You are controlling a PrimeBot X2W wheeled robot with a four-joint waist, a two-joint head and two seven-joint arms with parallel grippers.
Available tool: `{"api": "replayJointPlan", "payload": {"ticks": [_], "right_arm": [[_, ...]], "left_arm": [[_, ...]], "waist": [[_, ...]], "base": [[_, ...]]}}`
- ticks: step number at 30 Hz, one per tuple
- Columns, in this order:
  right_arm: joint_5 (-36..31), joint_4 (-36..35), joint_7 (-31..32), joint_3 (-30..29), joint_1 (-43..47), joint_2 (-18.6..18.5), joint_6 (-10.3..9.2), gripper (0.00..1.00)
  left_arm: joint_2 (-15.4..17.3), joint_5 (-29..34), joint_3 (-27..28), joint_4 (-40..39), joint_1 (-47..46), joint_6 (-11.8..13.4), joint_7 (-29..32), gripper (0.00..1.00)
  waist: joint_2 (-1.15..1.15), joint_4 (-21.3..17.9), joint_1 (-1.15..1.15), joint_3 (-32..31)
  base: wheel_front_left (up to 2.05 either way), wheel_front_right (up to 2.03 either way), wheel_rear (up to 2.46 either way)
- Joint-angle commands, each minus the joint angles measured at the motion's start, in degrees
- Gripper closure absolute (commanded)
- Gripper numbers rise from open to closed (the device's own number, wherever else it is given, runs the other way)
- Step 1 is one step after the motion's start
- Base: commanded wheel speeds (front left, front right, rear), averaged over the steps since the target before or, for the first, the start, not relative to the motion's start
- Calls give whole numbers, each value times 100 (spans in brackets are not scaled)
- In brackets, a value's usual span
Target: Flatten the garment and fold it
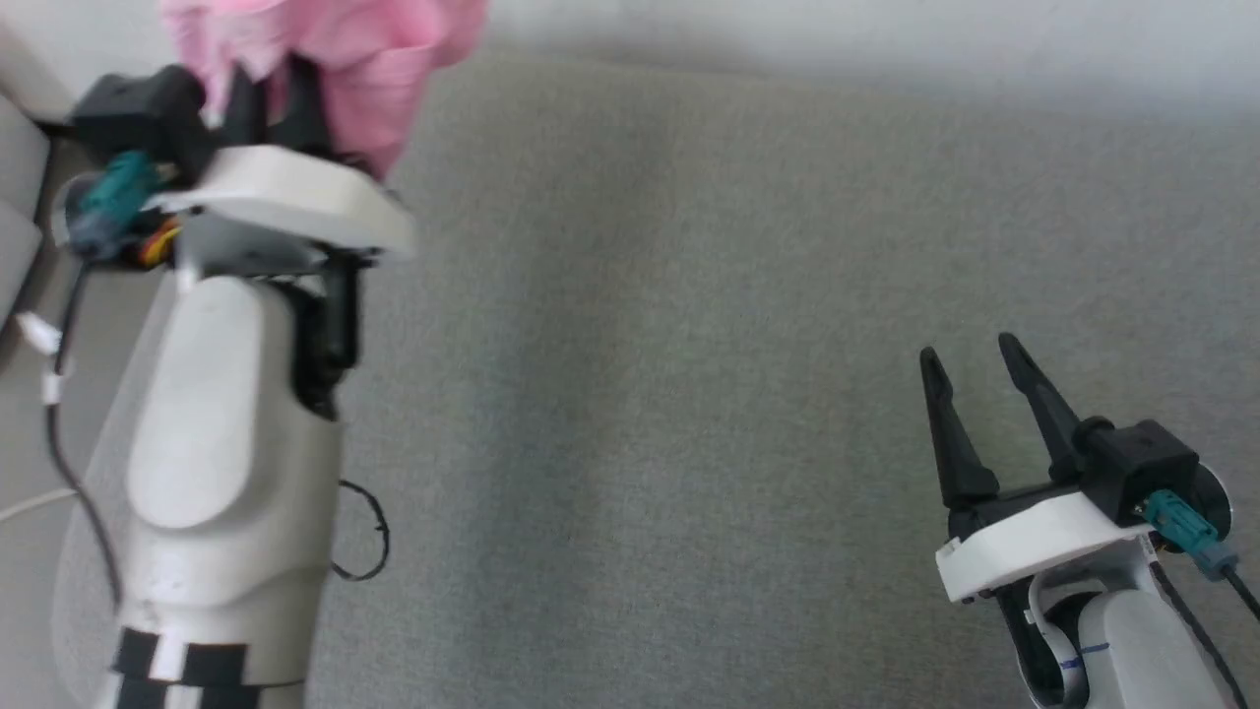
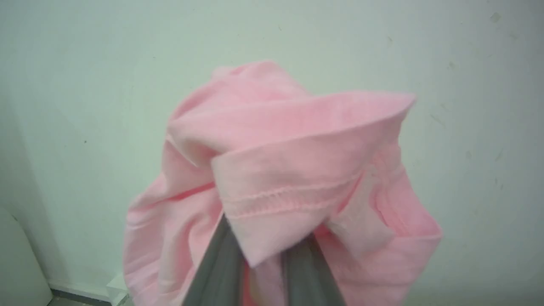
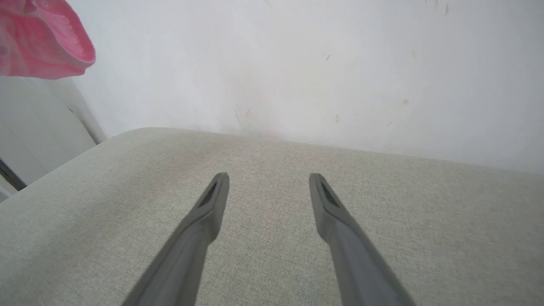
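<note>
Left claw [image 2: 265, 250] clenched on the garment [image 2: 297, 140], pinching a stitched hem. Cloth is bunched and held up off the grey cushion [image 1: 689, 345], near the wall [image 2: 85, 63]. Right claw [image 1: 967, 347] released and empty, low over the cushion, well apart from the cloth. My read: barely started, nothing flattened, no fold. Remaining: lay it down, spread, smooth, fold.

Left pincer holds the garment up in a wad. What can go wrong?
The garment is bunched in the left pincer, gripped at a folded hem: it likely lands crumpled on the grey cushion. The right pincer is open, empty, apart from it: one pinch holds everything and may slip.
</note>
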Motion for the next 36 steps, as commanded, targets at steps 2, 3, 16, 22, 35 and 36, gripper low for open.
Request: {"api": "replayJointPlan", "payload": {"ticks": [2, 3, 16, 22, 35, 36], "right_arm": [[66, 6, -43, -12, 80, 13, -11, 0], [76, 4, -41, -26, 104, 13, -11, 0], [180, -73, 55, -176, 246, 14, -11, 0], [219, -40, 48, -155, 213, 14, -11, 0], [199, -66, 153, 74, 286, 15, -11, 0], [192, -108, 179, 113, 302, 15, -11, 0]], "left_arm": [[-193, 72, -243, -119, -125, -120, -71, 100], [-293, 72, -376, -157, -141, -180, -69, 100], [-761, -339, -2445, 844, 474, -736, 878, 100], [-767, -999, -3167, 1854, 861, -1031, 2434, 55], [-674, -1866, -2727, 868, 1285, -819, 1663, 0], [-634, -1868, -2592, 670, 1411, -728, 1377, 0]], "waist": [[0, -470, 2, -867], [0, -570, 2, -905], [0, -1797, 2, -774], [0, -2001, 2, -660], [0, -1471, 2, -961], [0, -1422, 2, -995]], "base": [[0, 0, 0], [0, 0, 0], [0, 0, 0], [0, 0, 0], [0, 0, 0], [0, 0, 0]]}}
